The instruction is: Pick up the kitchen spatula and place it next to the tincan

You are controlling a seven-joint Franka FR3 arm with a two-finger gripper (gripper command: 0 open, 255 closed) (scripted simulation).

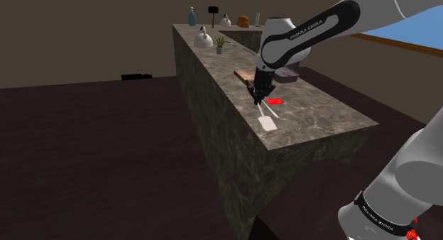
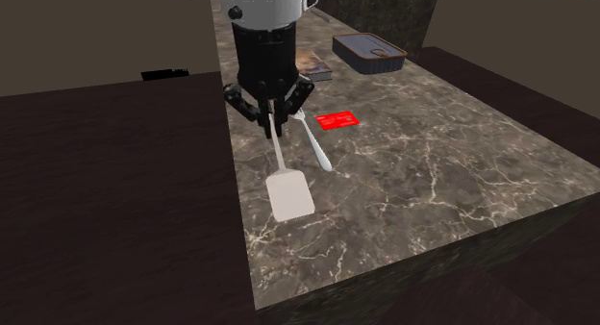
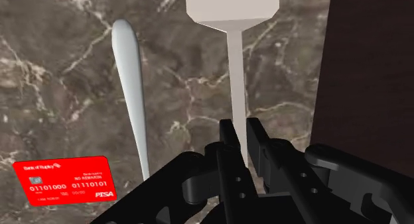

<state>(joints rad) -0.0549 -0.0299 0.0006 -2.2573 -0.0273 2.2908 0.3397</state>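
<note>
Kitchen spatula (image 2: 288, 184) lies on the largest thing I have on screen, a long counter (image 2: 462, 179) whose top is dark brown and stone-patterned, with pale veins running through it. The white arm (image 1: 319, 29) hangs over it. Its black pincer (image 2: 275, 131) is pinching the spatula's thin handle; on the wrist view the two fingers (image 3: 227, 146) press the handle from either side, close to its end. Out past the fingertips the handle runs straight to a flat, squarish blade, pale and plain, with no texture I can make out.

Behind the pincer, well apart from it on the side away from the blade, sits the tincan (image 2: 370, 54). It is a low flat tin with rounded corners, dark walls and a grey lid. Near that is a flat brown book (image 2: 312, 63), partly hidden by the arm.

Just beside the pincer lies a slim white utensil (image 2: 315, 145) with a rounded tip, roughly alongside the spatula but apart from it. Beyond that utensil a small red bank card (image 2: 337, 120) lies flat, with white print on it. On the pincer's other side the counter's edge drops to a dark floor (image 2: 115, 198).
</note>
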